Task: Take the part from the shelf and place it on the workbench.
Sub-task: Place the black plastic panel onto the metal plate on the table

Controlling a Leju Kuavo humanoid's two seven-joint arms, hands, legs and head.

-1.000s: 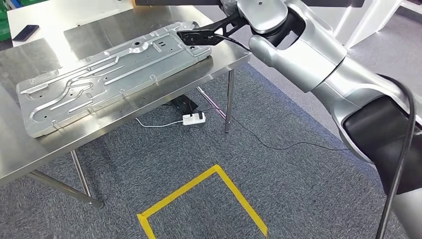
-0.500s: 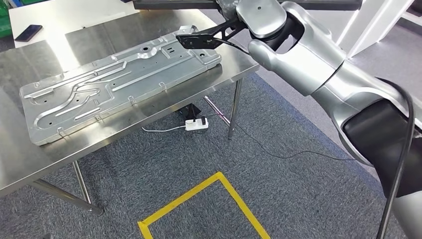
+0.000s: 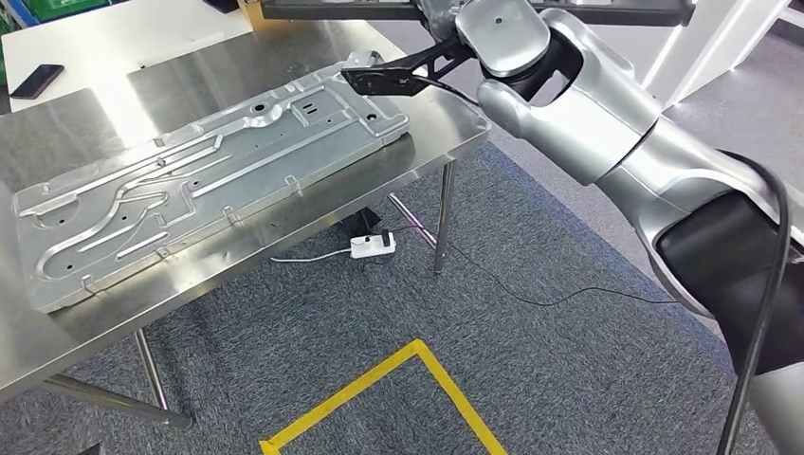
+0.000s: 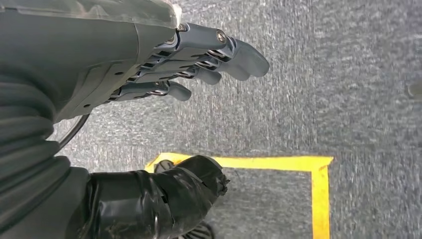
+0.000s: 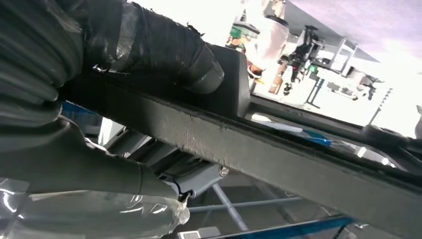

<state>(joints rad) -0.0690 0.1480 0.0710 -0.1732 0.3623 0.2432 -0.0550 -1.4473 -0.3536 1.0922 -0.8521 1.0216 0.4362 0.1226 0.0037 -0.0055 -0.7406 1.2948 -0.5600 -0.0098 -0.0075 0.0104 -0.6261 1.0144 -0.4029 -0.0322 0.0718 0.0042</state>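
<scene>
The left hand (image 4: 149,64) hangs over the grey carpet (image 4: 308,89), released: its fingers (image 4: 239,52) are stretched out, slightly apart, with nothing in them. Below it on the carpet is a corner of yellow tape (image 4: 278,163).

In the head view, a dark phone (image 3: 36,81) lies at the far left edge of a white table (image 3: 142,38). Just in front of that table stands the steel workbench (image 3: 438,106). A long, ribbed metal plate (image 3: 209,180) lies flat across the workbench on a slant, running from its near left edge to its far right corner, and stops just short of that corner. Under the right end of the workbench, a white power strip (image 3: 372,245) sits on the carpet beside the legs, with a thin cable trailing off to the right. Nearer the robot, the yellow tape marks an angle on the floor.

The part (image 3: 322,9), a long dark bar, spans the top of the head view, up in the air above the far edge of the workbench and not resting on it. The silver right arm (image 3: 607,123) reaches up to it from the right. In the right wrist view, the right hand (image 5: 59,114) grasps the part (image 5: 278,154), its taped thumb (image 5: 169,47) wrapped over the bar
</scene>
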